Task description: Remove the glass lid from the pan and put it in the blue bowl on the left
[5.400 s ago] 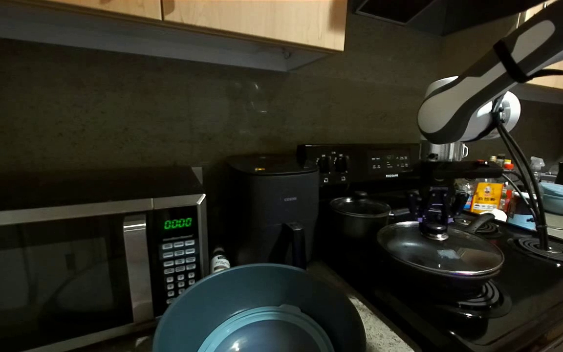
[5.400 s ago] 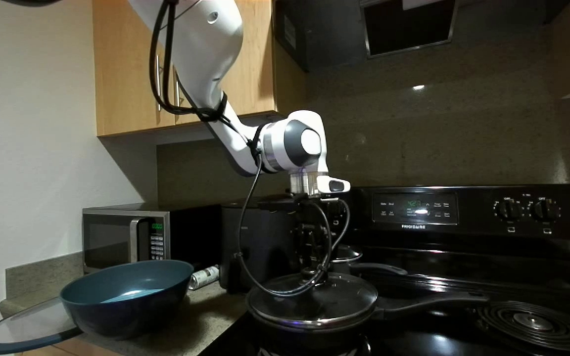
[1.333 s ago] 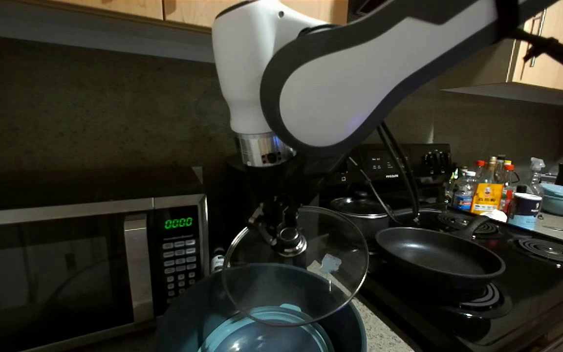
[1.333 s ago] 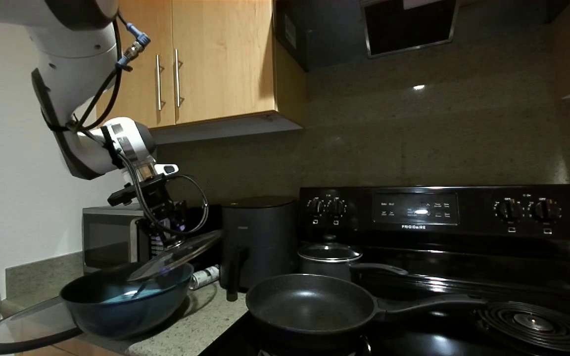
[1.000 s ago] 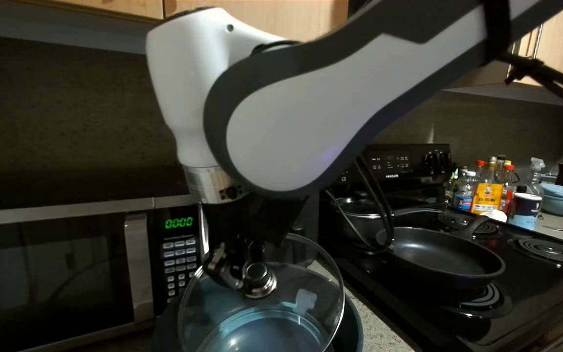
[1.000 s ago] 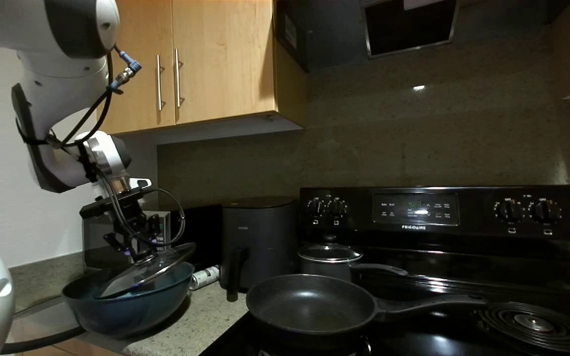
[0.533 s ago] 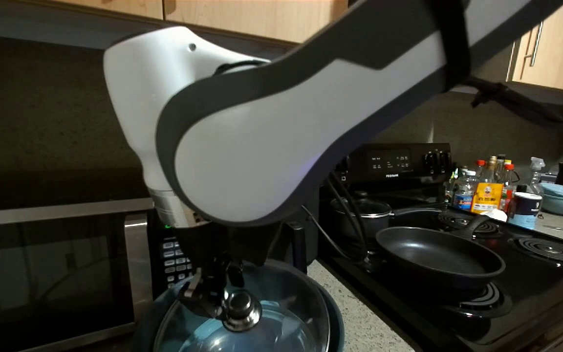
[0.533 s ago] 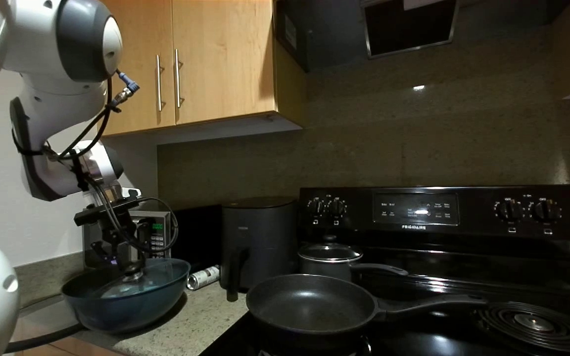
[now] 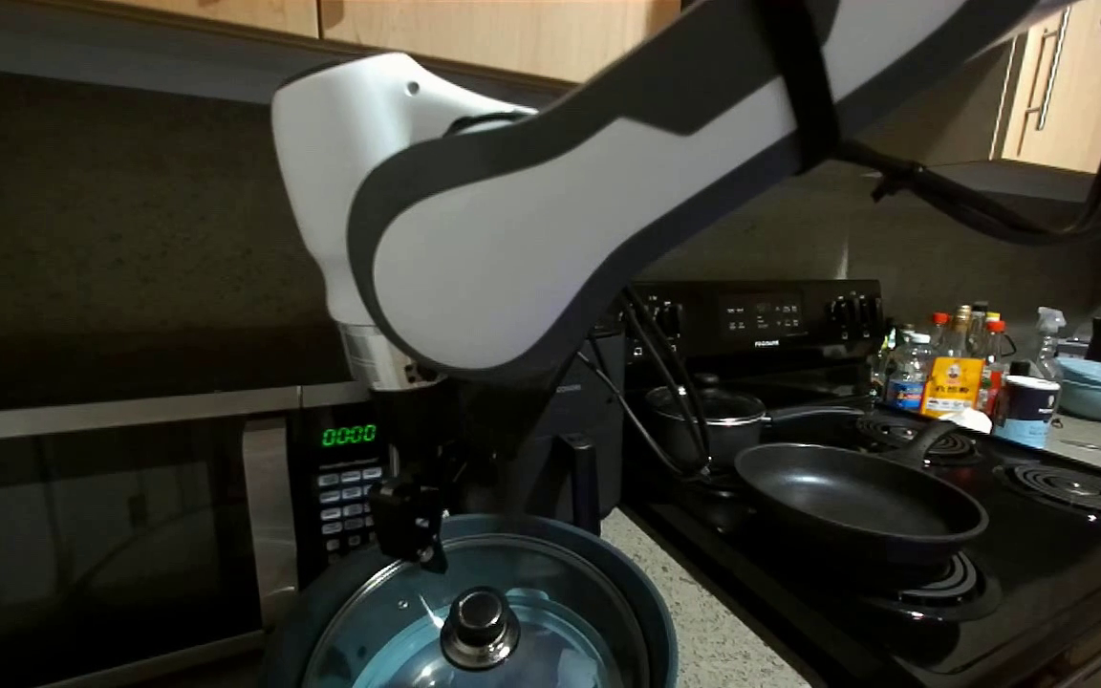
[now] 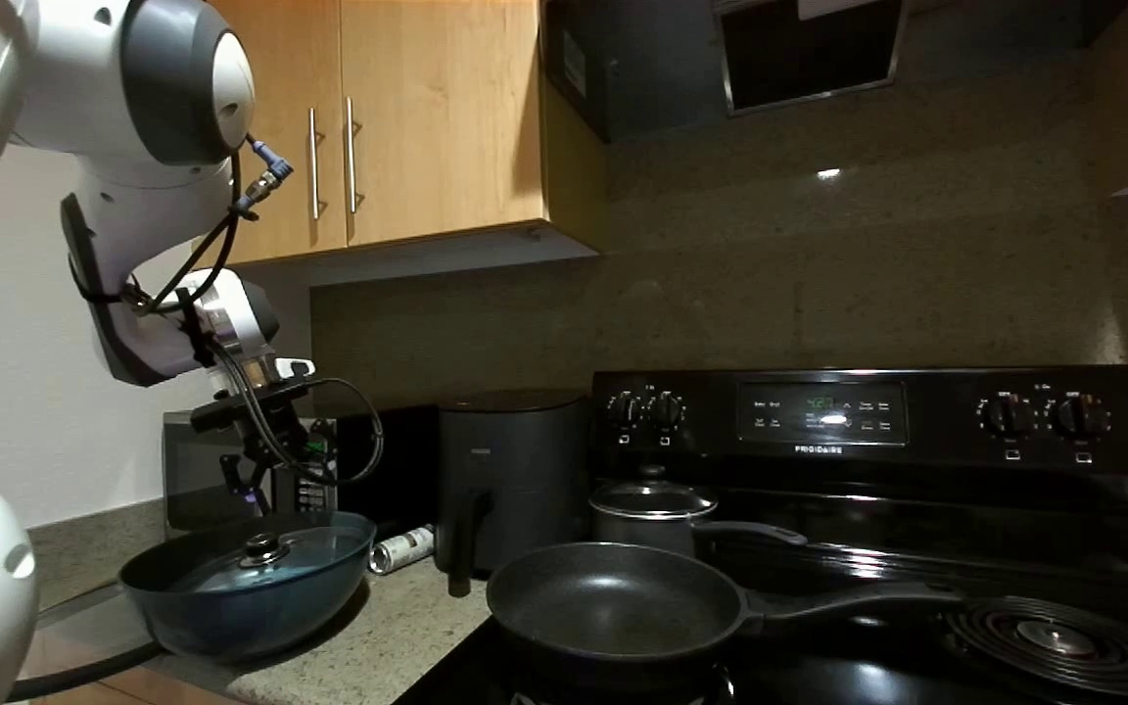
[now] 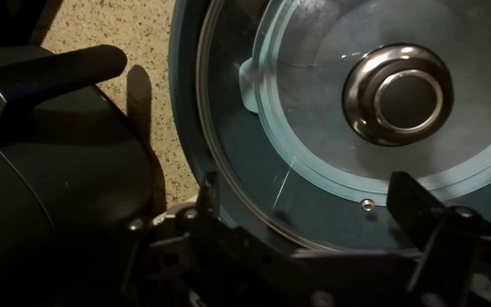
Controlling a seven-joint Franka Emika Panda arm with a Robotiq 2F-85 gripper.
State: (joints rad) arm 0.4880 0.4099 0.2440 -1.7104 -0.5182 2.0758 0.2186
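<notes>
The clear glass lid (image 9: pixel 550 573) with its metal rim and dark knob (image 11: pixel 407 100) lies inside the blue bowl (image 10: pixel 241 622), below the bowl rim in both exterior views. Under the lid, a light-blue ringed container (image 11: pixel 267 136) shows through the glass. My gripper (image 11: pixel 303 183) stands open above the lid's edge, fingers wide apart with nothing between them. Its fingers are clear of the knob, which sits farther up in the wrist view. On the stove the black pan (image 10: pixel 613 602) is uncovered, with a bare inside.
The black air fryer (image 9: pixel 560 449), its handle (image 11: pixel 66 70) jutting out, stands beside the bowl. Behind the bowl is the microwave (image 9: pixel 111 535). A can (image 10: pixel 402 550) lies on the counter. A small lidded pot (image 9: pixel 713 425) stands behind the pan, bottles (image 9: pixel 957 373) farther along.
The lid has come off the pan and down into the bowl. Half a second ago my gripper was at the knob; since then it has let go and risen back from it.
</notes>
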